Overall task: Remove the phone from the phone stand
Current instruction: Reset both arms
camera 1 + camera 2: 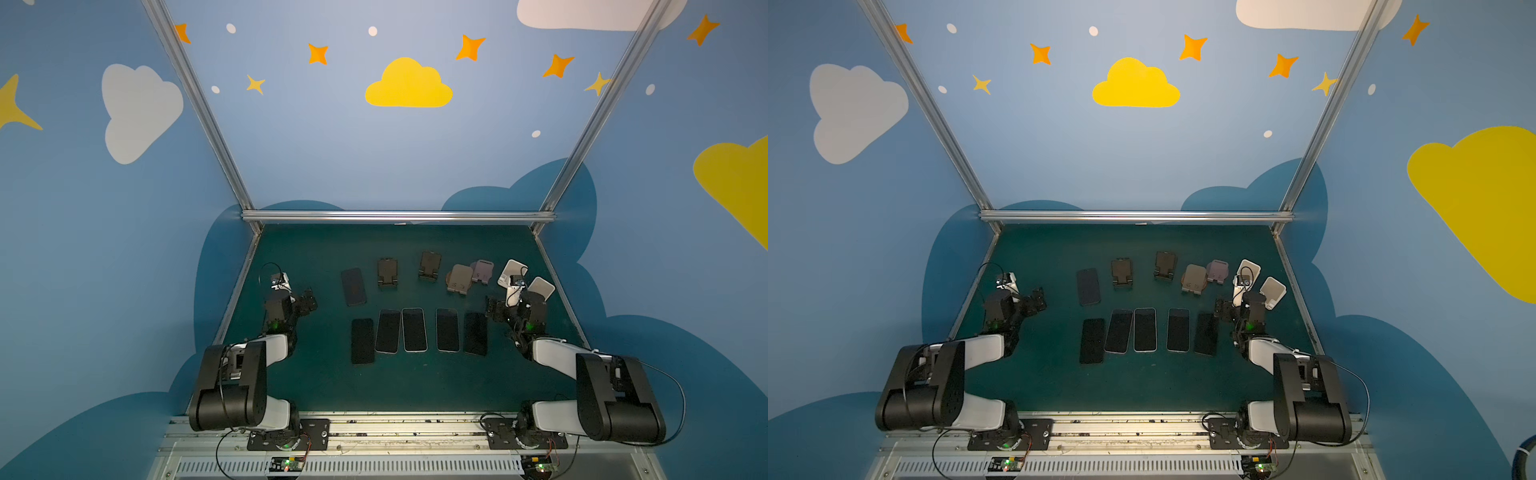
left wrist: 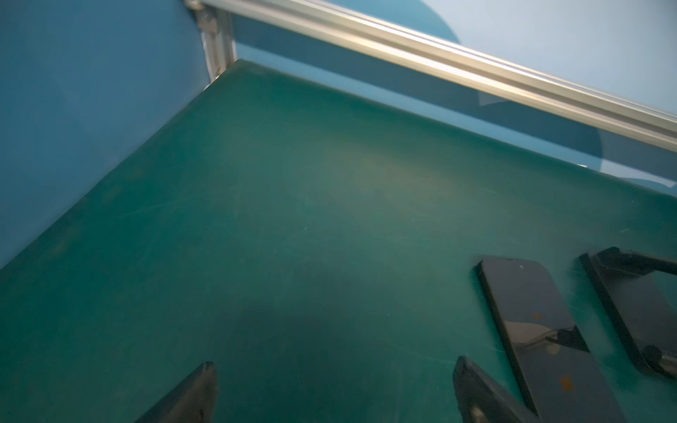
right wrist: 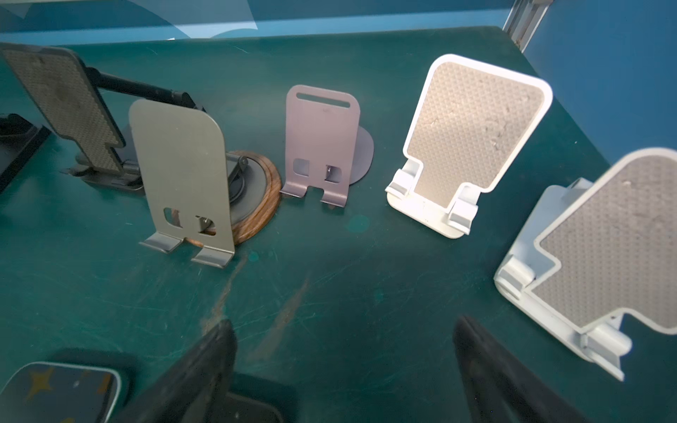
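Green bench carries a dark glass slab phone: likely stiff, slick, breakable; pinch its long edges. Left claw and right claw gape empty.

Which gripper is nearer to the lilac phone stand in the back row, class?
Right. The right gripper sits open just in front of the lilac stand, on the robot's side of it. The left gripper is far off across the table, beyond the lone dark phone.

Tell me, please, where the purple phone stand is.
In both top views the purple stand sits in the back row, right of centre, between the wood-based grey stand and a white stand.
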`<state>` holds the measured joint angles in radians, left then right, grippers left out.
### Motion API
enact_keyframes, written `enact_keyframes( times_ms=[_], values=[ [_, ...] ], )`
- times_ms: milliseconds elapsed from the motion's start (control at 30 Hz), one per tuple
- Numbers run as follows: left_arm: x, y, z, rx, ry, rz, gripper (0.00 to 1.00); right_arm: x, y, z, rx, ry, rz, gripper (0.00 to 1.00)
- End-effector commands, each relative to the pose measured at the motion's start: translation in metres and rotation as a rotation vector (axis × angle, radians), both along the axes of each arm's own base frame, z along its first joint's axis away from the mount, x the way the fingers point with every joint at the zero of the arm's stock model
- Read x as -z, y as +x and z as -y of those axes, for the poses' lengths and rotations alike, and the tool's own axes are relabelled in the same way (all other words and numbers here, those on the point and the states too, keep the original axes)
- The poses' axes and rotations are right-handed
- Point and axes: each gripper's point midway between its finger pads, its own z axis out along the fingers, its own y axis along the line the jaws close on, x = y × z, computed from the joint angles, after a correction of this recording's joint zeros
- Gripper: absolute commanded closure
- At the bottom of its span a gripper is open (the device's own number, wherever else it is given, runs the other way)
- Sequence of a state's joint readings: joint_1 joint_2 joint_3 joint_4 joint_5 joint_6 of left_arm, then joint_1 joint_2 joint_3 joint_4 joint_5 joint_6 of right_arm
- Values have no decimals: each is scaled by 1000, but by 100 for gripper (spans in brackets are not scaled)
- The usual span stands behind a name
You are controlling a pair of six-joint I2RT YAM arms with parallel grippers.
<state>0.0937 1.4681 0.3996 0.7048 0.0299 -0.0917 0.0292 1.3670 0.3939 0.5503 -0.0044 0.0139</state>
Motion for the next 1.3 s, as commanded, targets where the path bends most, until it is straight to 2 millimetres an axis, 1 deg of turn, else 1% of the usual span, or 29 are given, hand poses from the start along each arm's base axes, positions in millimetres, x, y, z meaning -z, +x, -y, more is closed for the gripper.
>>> enact_keyframes(
  times_ms=[0, 100, 1267],
  values=[
    [2, 12, 20, 106, 6, 50, 0, -7, 14, 0, 14, 33, -8, 7],
    [4, 10, 19, 102, 25, -10, 0, -1, 24, -2, -1, 37, -84, 7],
    [3, 11, 20, 98, 33, -5, 0, -1, 24, -3, 15, 5, -83, 7]
  ],
)
